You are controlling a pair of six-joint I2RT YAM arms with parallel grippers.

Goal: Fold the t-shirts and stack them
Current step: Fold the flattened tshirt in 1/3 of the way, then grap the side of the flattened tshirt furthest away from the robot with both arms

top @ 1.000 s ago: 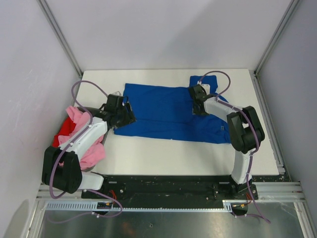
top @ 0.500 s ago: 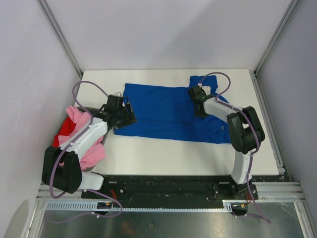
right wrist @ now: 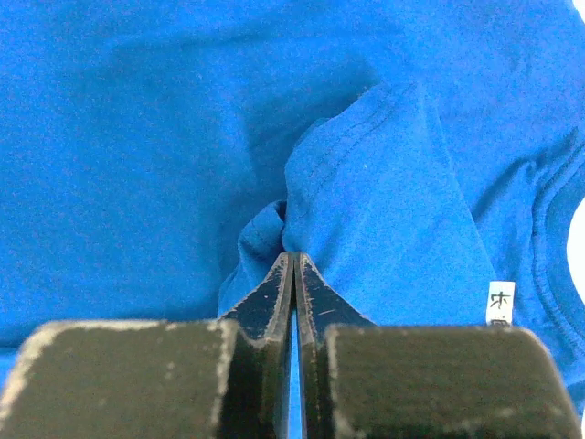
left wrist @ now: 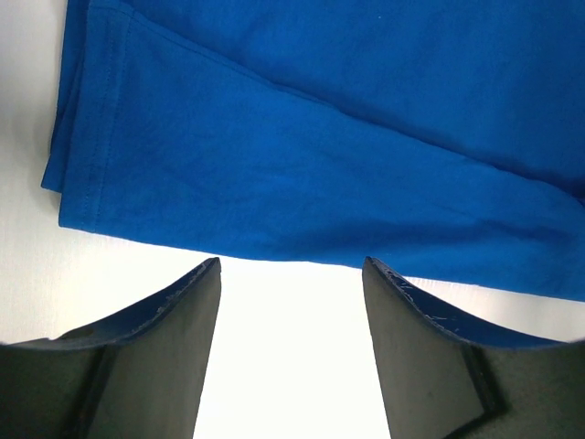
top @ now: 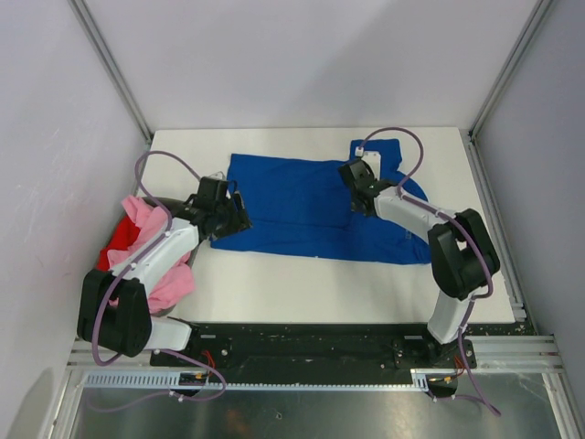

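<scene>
The royal blue t-shirt [top: 302,206] lies spread across the middle of the white table, plain side up. My right gripper [top: 355,190] is shut on a pinched fold of the blue shirt [right wrist: 366,183], near its sleeve and collar. My left gripper [top: 239,219] is open and empty at the shirt's left hem [left wrist: 91,183], its fingers [left wrist: 174,311] over bare table just short of the cloth edge. The light pink t-shirt [top: 151,242] and the red t-shirt [top: 117,245] lie bunched at the table's left edge, partly under the left arm.
The white table [top: 302,288] is walled by grey panels at the back and both sides. A metal rail [top: 494,201] runs along the right edge. A white label [right wrist: 500,302] shows at the blue shirt's collar.
My right gripper has moved a little left and away from the bases with the pinched blue cloth, pulling the sleeve inward. The left arm has barely moved.
</scene>
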